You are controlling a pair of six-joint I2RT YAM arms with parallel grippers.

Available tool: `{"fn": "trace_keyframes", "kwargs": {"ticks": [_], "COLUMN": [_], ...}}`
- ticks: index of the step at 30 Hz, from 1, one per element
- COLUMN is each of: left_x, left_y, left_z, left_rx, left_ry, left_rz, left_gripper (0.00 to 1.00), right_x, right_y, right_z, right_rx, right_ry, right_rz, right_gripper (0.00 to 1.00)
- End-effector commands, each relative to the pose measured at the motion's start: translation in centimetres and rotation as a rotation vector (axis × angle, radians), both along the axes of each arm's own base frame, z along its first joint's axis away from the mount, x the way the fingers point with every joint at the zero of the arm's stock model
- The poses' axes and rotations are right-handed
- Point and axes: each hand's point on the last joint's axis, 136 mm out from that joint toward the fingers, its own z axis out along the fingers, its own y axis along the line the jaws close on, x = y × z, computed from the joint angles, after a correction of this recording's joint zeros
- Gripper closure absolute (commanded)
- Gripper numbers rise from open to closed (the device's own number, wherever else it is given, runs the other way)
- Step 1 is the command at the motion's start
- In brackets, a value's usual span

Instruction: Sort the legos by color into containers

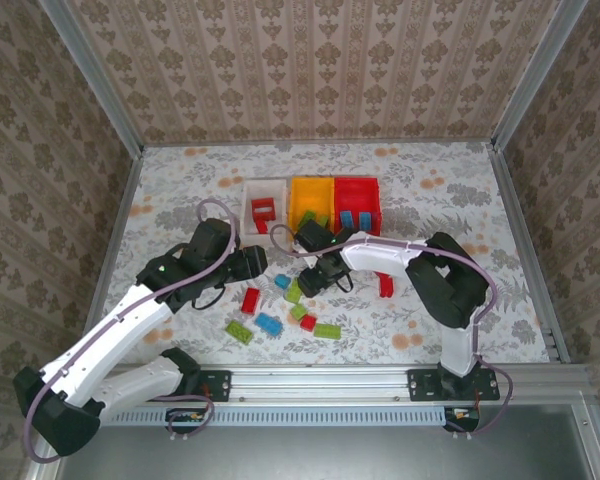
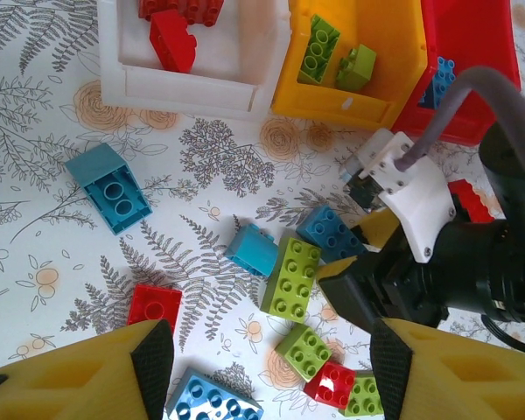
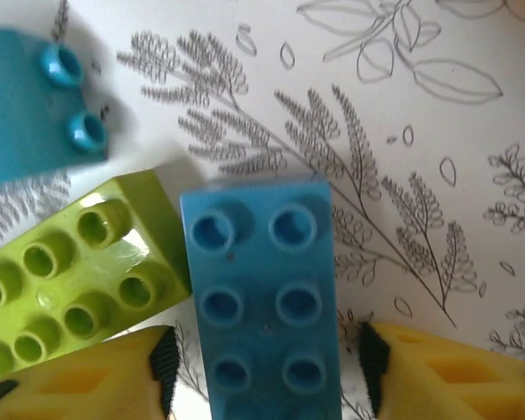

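The white bin [image 1: 265,190] holds red bricks [image 2: 171,39], the yellow-orange bin [image 1: 309,188] holds lime green bricks [image 2: 319,50], and the red bin [image 1: 357,186] holds blue ones [image 2: 437,83]. Loose legos lie in front of the bins. My right gripper [image 3: 267,372] is low over the table and open, its pads [image 3: 164,367] standing on either side of a blue brick [image 3: 262,297] with a gap on each side. A lime green brick [image 3: 70,280] touches that blue one on the left. My left gripper [image 2: 271,372] hovers open above the loose pile, holding nothing.
Loose on the floral table are a red brick [image 2: 154,306], a teal sloped brick [image 2: 109,186], a light blue brick [image 2: 212,402], green bricks [image 2: 291,276] and a small red brick [image 2: 330,383]. The right arm's wrist [image 2: 402,192] crowds the pile. A red piece [image 1: 385,285] lies to the right.
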Motion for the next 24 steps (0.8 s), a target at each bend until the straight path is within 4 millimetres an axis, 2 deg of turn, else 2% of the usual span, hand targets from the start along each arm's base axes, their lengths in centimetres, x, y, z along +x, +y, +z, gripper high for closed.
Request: {"fn": "trace_keyframes", "kwargs": {"ticks": [1, 3, 6, 10, 13, 15, 19, 24], "left_x": [-0.5, -0.5, -0.3, 0.4, 1.4, 2.1, 3.4, 4.5], "left_y": [0.6, 0.6, 0.2, -1.4, -3.3, -4.7, -7.2, -10.2], "left_z": [-0.1, -0.2, 0.1, 1.6, 3.3, 4.2, 5.3, 6.4], "left_rx": [0.002, 0.005, -0.011, -0.036, -0.039, -0.039, -0.034, -0.021], "left_ry": [0.012, 0.014, 0.004, -0.033, -0.079, -0.103, -0.137, -0.170], "left_rz": [0.014, 0.011, 0.002, -0.042, -0.091, -0.122, -0.177, -0.253], "left_gripper": [0.36, 0.36, 0.37, 0.37, 0.37, 0.37, 0.37, 0.37], "right_x": [0.0, -0.6, -0.8, 0.0, 1.5, 3.1, 7.1, 12.9], "right_y": [0.5, 0.0, -0.5, -2.4, -5.1, -6.7, -9.3, -11.4], "right_z": [-0.5, -0.6, 0.5, 4.4, 7.3, 8.5, 9.5, 9.3], "right_rx": [-0.007, -0.021, -0.017, 0.023, 0.086, 0.128, 0.158, 0.166], "right_ry": [0.016, 0.035, 0.018, -0.048, -0.075, -0.080, -0.091, -0.072], "right_rz": [0.015, 0.013, 0.003, -0.081, -0.216, -0.307, -0.447, -0.591], "right_gripper": [0.50, 0.60, 0.67, 0.68, 0.68, 0.68, 0.69, 0.68]}}
